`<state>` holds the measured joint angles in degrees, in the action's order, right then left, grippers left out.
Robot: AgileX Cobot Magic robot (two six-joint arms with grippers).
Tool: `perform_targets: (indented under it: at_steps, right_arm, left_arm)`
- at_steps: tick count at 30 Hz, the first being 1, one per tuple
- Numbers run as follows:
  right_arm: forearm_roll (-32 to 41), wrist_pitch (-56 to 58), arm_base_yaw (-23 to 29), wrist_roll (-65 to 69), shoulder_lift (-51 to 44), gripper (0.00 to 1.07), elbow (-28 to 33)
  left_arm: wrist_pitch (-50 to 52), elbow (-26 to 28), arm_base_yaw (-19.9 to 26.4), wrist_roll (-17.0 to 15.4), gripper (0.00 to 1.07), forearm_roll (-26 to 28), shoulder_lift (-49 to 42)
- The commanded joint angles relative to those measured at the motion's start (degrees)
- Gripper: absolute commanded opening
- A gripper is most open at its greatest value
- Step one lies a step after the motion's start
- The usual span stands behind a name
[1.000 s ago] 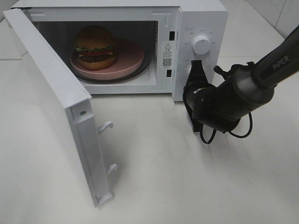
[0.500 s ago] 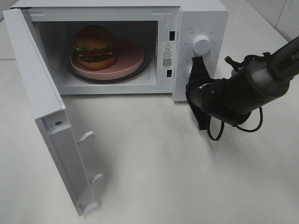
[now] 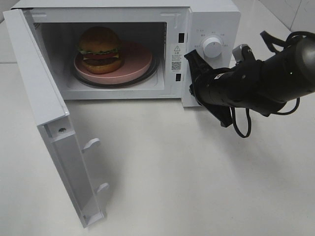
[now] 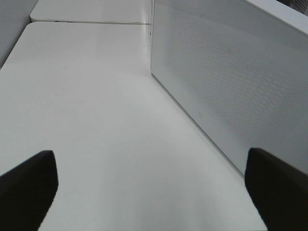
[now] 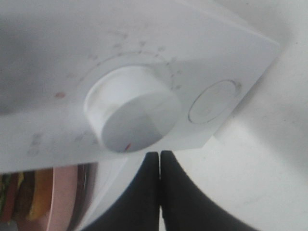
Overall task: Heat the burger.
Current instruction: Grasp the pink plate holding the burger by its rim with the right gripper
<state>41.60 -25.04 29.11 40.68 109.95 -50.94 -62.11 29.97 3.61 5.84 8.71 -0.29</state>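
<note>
White table carries a white microwave at the far side. The microwave door stands open, swung to the near left. The right arm extends from the right. Its right end effector is clenched, fingers pressed together on nothing, in front of the control panel near the upper dial. A pink plate sits in the cavity, and the burger rests on its left part. The left end effector is released, fingers wide apart over the table beside the microwave's perforated door.
</note>
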Motion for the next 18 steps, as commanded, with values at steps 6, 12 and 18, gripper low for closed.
perform_targets:
  at_steps: [6, 12, 18]
  right_arm:
    - [-12.2, 14.8, -0.2, -15.0, -6.4, 0.05, 0.2]
    - [-18.6, 21.5, -0.2, -20.1, -8.9, 0.06, 0.2]
    - [-26.5, 35.0, -0.3, -30.0, -12.9, 0.07, 0.0]
  left_arm:
    - [0.5, -0.2, -0.2, -0.4, 0.98, 0.1, -1.0]
    - [0.5, -0.2, -0.2, -0.4, 0.98, 0.1, -1.0]
    - [0.5, -0.2, -0.2, -0.4, 0.98, 0.1, -1.0]
